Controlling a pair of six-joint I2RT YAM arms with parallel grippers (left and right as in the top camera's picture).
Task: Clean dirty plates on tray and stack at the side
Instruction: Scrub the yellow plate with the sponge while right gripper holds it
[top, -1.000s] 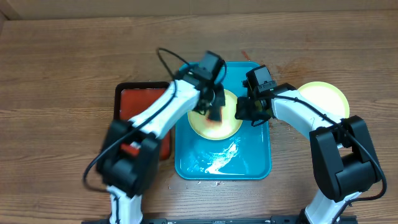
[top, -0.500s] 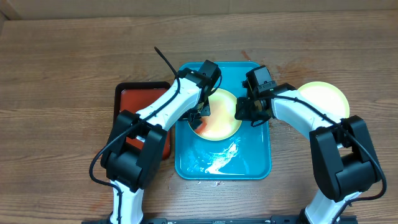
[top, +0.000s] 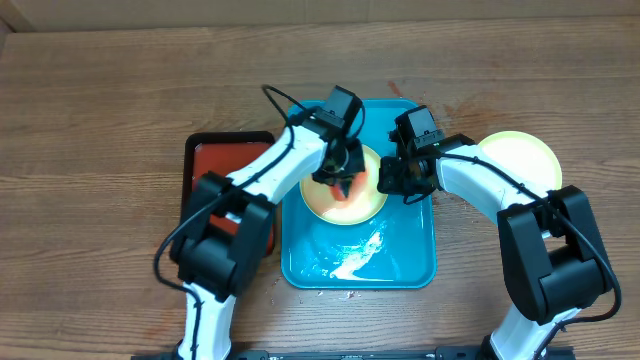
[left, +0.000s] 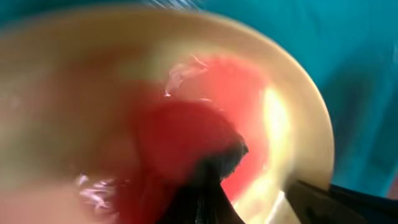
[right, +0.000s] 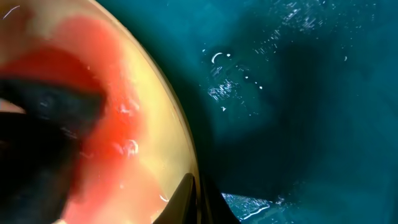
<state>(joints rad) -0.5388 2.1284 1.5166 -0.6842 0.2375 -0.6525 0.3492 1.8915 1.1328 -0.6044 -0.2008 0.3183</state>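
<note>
A pale yellow plate (top: 365, 200) with a red smear lies at the far end of the turquoise tray (top: 410, 262). My left gripper (top: 343, 178) is shut on a dark, red-stained sponge (left: 186, 140) and presses it on the middle of the plate (left: 292, 118). My right gripper (top: 388, 180) is shut on the plate's right rim (right: 177, 134), its fingertips (right: 198, 194) pinching the edge. A second plate (top: 520, 160), clean with a lime rim, lies on the table to the right of the tray. I cannot make out a third plate.
A smaller black-rimmed tray with a red-orange inside (top: 222, 165) sits to the left of the turquoise tray. Foam and water (top: 355, 255) lie on the tray's near half, and wet tray floor shows in the right wrist view (right: 298, 93).
My left gripper swept the sponge to the plate's left edge and has come back to its middle. The right gripper and the plate have stayed in place.
</note>
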